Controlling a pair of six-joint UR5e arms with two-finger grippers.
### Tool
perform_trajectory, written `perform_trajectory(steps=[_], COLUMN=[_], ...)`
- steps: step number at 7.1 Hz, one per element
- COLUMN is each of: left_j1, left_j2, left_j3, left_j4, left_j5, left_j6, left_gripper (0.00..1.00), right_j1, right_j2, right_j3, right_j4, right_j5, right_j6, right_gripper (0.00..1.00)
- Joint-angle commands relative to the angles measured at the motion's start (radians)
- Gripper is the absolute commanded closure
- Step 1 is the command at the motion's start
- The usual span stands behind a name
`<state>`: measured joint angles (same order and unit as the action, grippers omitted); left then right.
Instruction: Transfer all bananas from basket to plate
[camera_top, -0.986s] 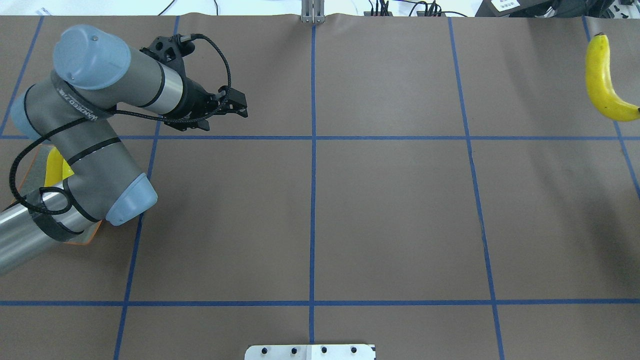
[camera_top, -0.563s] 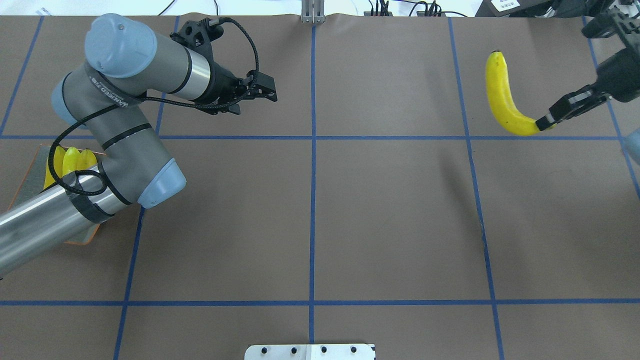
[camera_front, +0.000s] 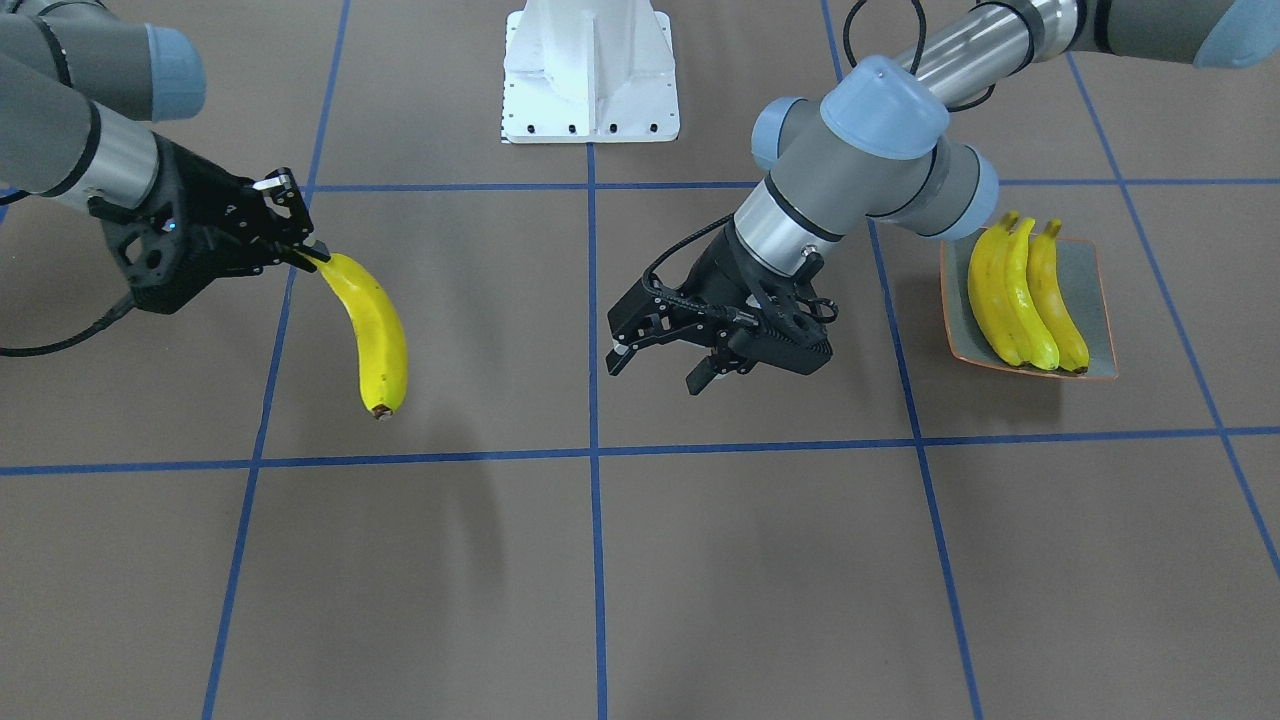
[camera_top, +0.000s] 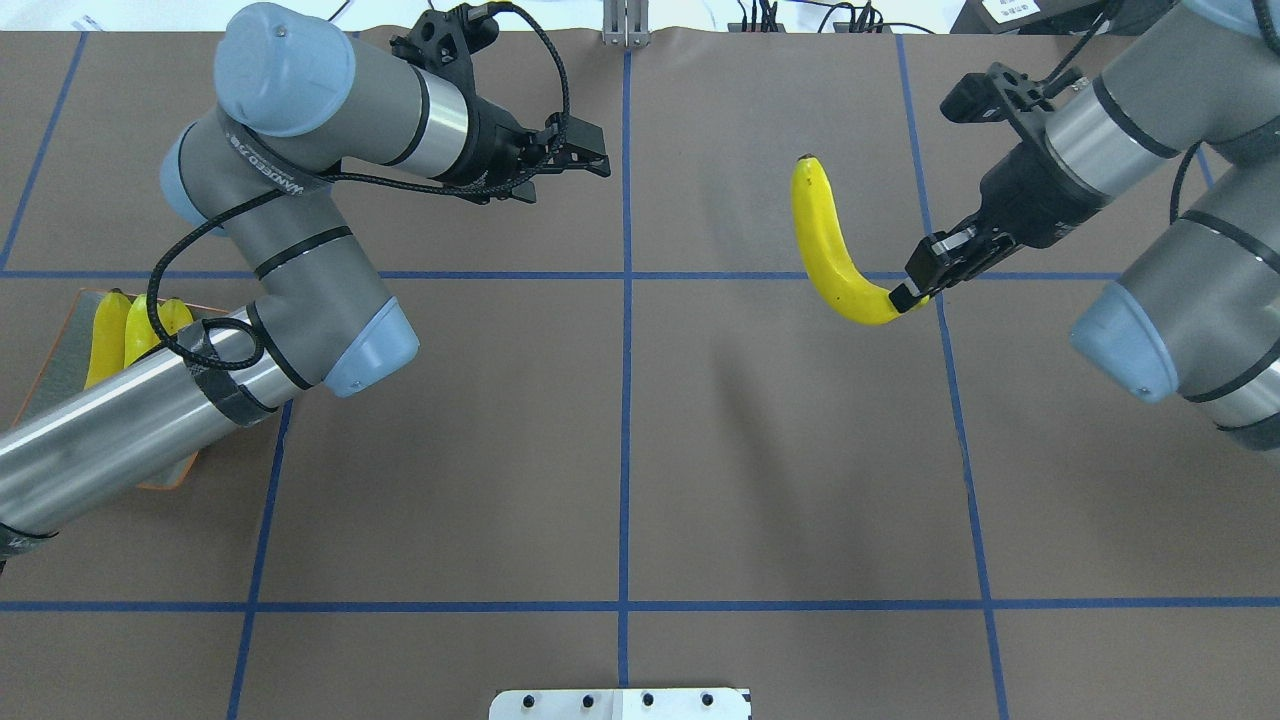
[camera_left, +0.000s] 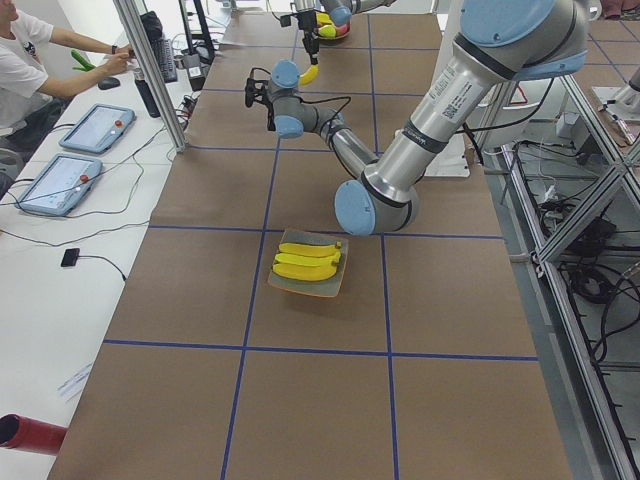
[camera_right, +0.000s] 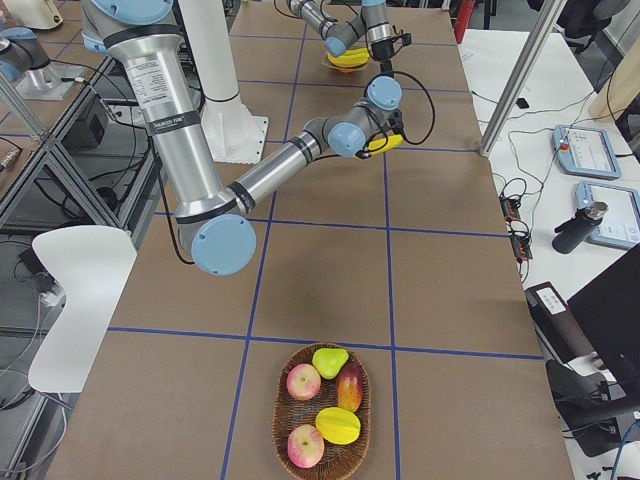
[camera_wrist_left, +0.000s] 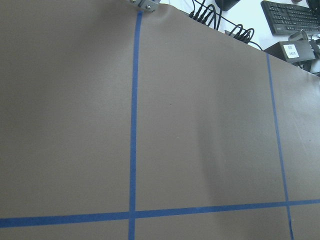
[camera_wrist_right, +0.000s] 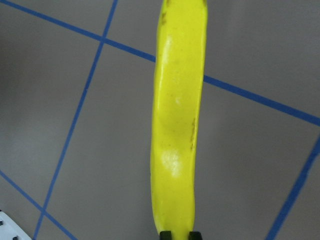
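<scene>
My right gripper (camera_top: 905, 297) is shut on the stem end of a yellow banana (camera_top: 830, 250) and holds it above the table, right of centre. The front view shows this gripper (camera_front: 305, 255) with the banana (camera_front: 375, 330) hanging from it. The right wrist view shows the banana (camera_wrist_right: 177, 125) stretching away from the fingertips. My left gripper (camera_top: 600, 160) is open and empty over the far middle of the table; the front view shows it too (camera_front: 657, 370). Three bananas (camera_front: 1020, 290) lie side by side on the grey-green plate (camera_front: 1100, 290) at the left; my left arm partly hides the plate (camera_top: 60, 350) from overhead.
A wicker basket (camera_right: 275, 420) with apples and other fruit, no bananas visible in it, stands at the table's right end. Blue tape lines cross the brown table. The robot's base (camera_front: 590, 70) is at the near edge. An operator (camera_left: 30, 60) sits beyond the far side.
My right arm has come in from the right edge and carried the banana toward the middle. My left arm has swung right, away from the plate, with its gripper open.
</scene>
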<state>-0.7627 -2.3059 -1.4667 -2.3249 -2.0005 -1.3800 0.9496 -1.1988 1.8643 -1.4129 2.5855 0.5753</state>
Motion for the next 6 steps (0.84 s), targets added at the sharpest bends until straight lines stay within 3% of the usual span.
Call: perform_trajectory(steps=[1, 6], left_j1=[0.031, 0.086], left_j2=[-0.012, -0.049], left_j3=[0.017, 0.022], left_j4=[-0.083, -0.136], left_j5=[0.000, 0.000], left_j6=[-0.057, -0.128], left_gripper=[0.00, 0.00], right_j1=[-0.054, -0.084], right_j2=[0.086, 0.163], right_j3=[-0.008, -0.039], right_j4=[0.002, 0.003], right_j5=[-0.008, -0.030], right_j6=[0.110, 0.153], right_gripper=[1.00, 1.00])
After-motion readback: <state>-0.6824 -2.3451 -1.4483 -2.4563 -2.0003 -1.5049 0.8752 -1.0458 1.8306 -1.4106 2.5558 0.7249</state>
